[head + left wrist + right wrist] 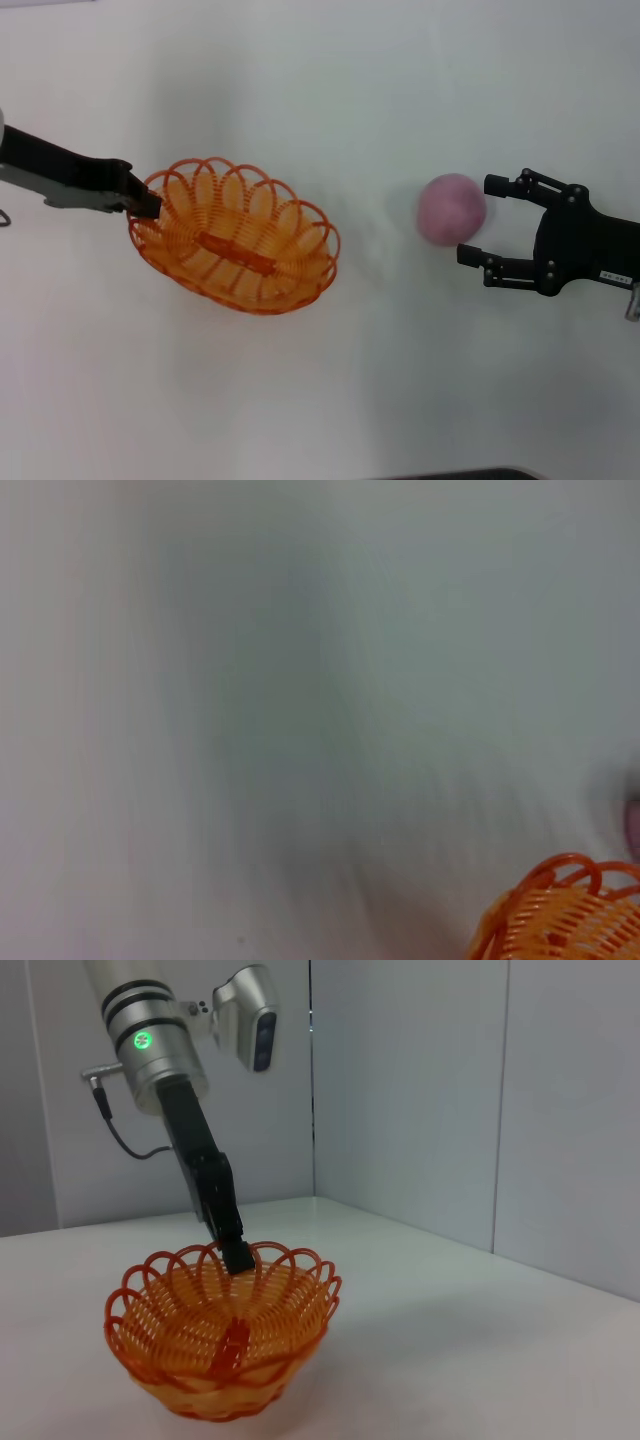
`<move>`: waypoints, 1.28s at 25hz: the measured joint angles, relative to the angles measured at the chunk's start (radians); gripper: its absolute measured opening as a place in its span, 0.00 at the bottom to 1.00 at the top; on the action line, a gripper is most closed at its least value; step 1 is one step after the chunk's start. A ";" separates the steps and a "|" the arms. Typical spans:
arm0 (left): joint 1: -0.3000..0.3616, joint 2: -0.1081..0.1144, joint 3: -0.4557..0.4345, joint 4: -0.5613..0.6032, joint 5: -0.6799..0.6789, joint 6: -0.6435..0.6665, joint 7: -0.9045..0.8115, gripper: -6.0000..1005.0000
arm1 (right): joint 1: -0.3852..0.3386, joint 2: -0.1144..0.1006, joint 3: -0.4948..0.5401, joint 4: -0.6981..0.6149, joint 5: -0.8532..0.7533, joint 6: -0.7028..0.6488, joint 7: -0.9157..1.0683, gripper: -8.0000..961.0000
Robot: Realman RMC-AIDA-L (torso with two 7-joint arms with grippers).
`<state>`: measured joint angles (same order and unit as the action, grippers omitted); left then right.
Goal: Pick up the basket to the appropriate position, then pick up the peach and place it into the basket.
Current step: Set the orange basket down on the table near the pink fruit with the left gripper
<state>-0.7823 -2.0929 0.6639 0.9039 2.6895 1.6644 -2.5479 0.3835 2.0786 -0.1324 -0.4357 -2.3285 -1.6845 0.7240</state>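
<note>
Orange looped coils make up the basket (pixel 237 238), which sits toward my left side on the white tabletop (pixel 380 380), tilted so that its scalloped rim is higher at the end nearest my left arm. My left tool (pixel 148 203) reaches in from the left and is clenched on that rim; in the right wrist view its dark fingers (pixel 236 1252) come down onto the far edge of the basket (pixel 222 1345) from above, with the silver arm segment and its green light behind. The left wrist view shows only a corner of the basket's rim (pixel 560 915) against blurred pale tabletop (pixel 300 730). Well apart from the basket, toward my right, the pink-mauve peach (pixel 451 208) rests on the tabletop. My right tool (pixel 483 221) lies low beside it with its two black fingers spread wide, released and grasping nothing; one fingertip (pixel 495 184) is just beside the peach's far right edge, and the other (pixel 470 255) is just beside its near right edge. The peach sits at the mouth of the tool, only partly between the fingers. I cannot tell whether either fingertip touches it.
</note>
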 joint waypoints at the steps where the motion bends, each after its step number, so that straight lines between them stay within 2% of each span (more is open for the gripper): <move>1: 0.006 -0.002 -0.005 -0.003 -0.009 -0.001 -0.004 0.07 | 0.000 0.000 0.001 0.000 0.000 0.000 0.000 0.97; 4: 0.033 -0.014 -0.015 -0.003 -0.044 -0.005 -0.011 0.07 | 0.000 0.000 0.002 0.000 0.000 0.000 0.000 0.97; 12: 0.123 -0.074 -0.017 0.063 -0.111 -0.033 -0.015 0.07 | -0.005 0.000 0.003 0.000 0.001 0.000 0.000 0.97; 13: 0.123 -0.074 -0.017 0.063 -0.111 -0.033 -0.015 0.07 | -0.006 0.000 0.004 0.000 0.003 0.000 0.000 0.97; 14: 0.157 -0.075 -0.017 0.068 -0.155 -0.052 -0.020 0.07 | -0.007 0.000 0.004 0.000 0.007 0.000 0.000 0.97; 19: 0.218 -0.076 -0.009 0.068 -0.214 -0.101 -0.025 0.07 | -0.012 -0.001 0.005 0.000 0.025 0.000 0.000 0.97; 27: 0.295 -0.080 -0.004 0.063 -0.280 -0.164 -0.025 0.07 | -0.012 -0.003 0.005 0.000 0.026 0.000 0.000 0.97; 32: 0.341 -0.082 0.073 0.059 -0.344 -0.219 -0.035 0.07 | -0.012 -0.003 0.005 0.000 0.026 0.003 0.000 0.97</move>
<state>-0.4410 -2.1752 0.7373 0.9628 2.3453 1.4450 -2.5828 0.3712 2.0754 -0.1273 -0.4356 -2.3024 -1.6819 0.7240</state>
